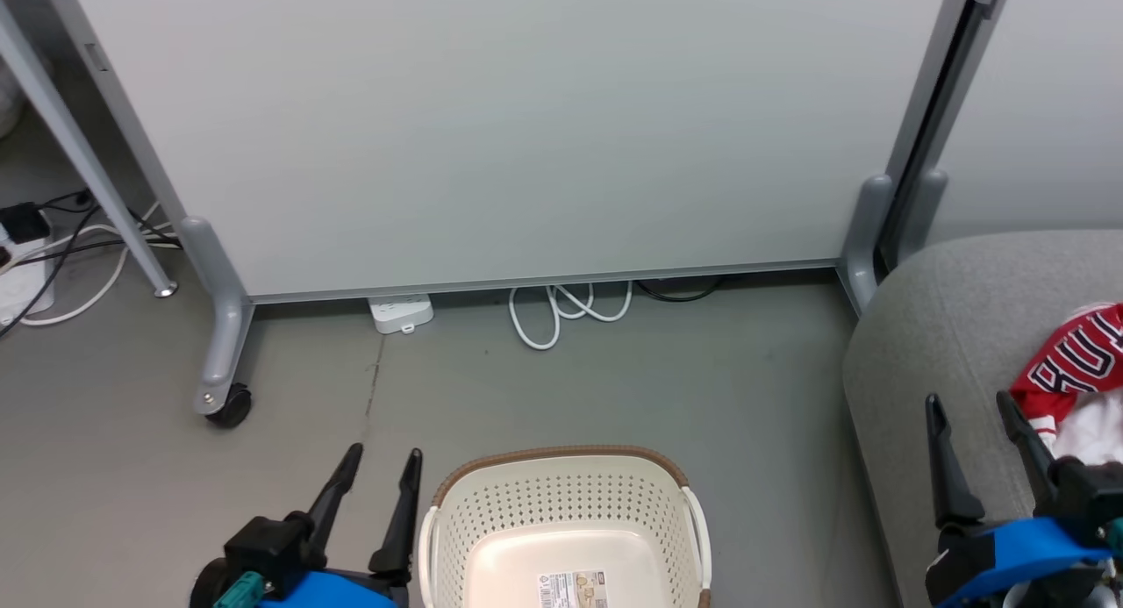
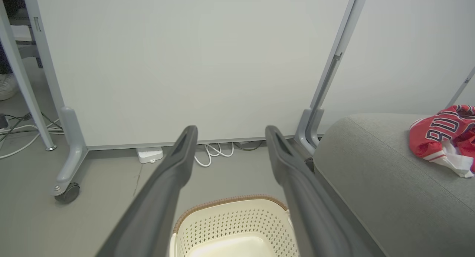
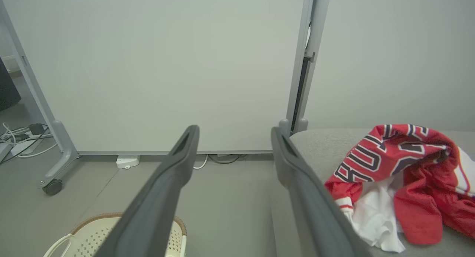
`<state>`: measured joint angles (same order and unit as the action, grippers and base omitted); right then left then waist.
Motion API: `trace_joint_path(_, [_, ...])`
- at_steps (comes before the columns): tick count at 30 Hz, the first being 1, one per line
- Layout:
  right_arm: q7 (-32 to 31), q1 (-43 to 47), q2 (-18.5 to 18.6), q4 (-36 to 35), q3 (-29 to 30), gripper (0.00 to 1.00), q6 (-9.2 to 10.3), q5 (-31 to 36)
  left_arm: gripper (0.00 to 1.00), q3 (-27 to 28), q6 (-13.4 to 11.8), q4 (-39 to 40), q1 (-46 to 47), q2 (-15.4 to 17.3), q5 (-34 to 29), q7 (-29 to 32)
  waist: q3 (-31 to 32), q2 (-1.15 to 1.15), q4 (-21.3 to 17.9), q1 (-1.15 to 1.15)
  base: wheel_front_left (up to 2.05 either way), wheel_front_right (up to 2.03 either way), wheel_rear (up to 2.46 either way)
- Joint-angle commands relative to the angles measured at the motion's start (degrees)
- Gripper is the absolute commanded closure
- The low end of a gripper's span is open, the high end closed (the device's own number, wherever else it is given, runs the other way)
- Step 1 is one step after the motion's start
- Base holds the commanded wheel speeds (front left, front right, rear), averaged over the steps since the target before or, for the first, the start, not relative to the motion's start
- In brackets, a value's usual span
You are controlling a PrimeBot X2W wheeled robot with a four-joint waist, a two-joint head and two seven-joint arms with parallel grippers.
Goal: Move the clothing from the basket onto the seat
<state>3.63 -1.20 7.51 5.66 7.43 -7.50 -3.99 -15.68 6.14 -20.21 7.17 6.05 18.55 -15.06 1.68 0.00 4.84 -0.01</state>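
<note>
Both pairs of jaws are gaping wide, gripping nothing. The seat [image 1: 930,327] is spreading under and right of your right gripper [image 1: 968,400]; the basket [image 1: 561,455] is sitting just right of your left gripper [image 1: 382,454], looking empty; the clothing [image 1: 1072,362] is lying bunched just beyond the right jaws' outer finger. Looks about done, so be lifting that arm straight off, not snagging fabric.

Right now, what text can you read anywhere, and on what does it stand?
"BUL": black-and-white letters on the red jersey; the rest is hidden in folds.
Too small to read: the print on the sticker label inside the basket.
</note>
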Motion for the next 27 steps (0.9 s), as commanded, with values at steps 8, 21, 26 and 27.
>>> trace_joint_path(8, [-2.59, 6.70, -3.07, -5.57, -1.01, 0.00, 0.02, 1.06, 0.00, 4.96, 0.09, -0.67, -1.88, -0.10, -1.11, -0.16, 0.94, 0.00, 1.26, 0.01, 0.00, 0.00, 0.00])
trace_joint_path(21, [-2.98, 8.12, -4.43, -6.40, -1.30, 0.00, 0.02, 0.91, 0.00, 5.00, 0.99, -2.22, -1.54, -0.82, -2.22, -0.16, 0.74, 0.00, 0.13, 0.01, 0.00, 0.00, 0.00])
trace_joint_path(26, [-2.96, 8.31, -4.59, -6.12, -0.83, 0.00, 0.02, 0.28, 0.00, 4.65, 1.18, -2.67, -0.86, -0.81, -2.50, -0.17, 0.56, 0.00, 0.16, 0.01, 0.00, 0.00, 0.00])
trace_joint_path(27, [-2.96, 8.35, -4.60, -6.08, -0.86, 0.00, 0.02, 0.34, 0.00, 4.70, 1.21, -2.69, -0.81, -0.81, -2.46, -0.17, 0.56, 0.00, 0.14, 0.01, 0.00, 0.00, 0.00])
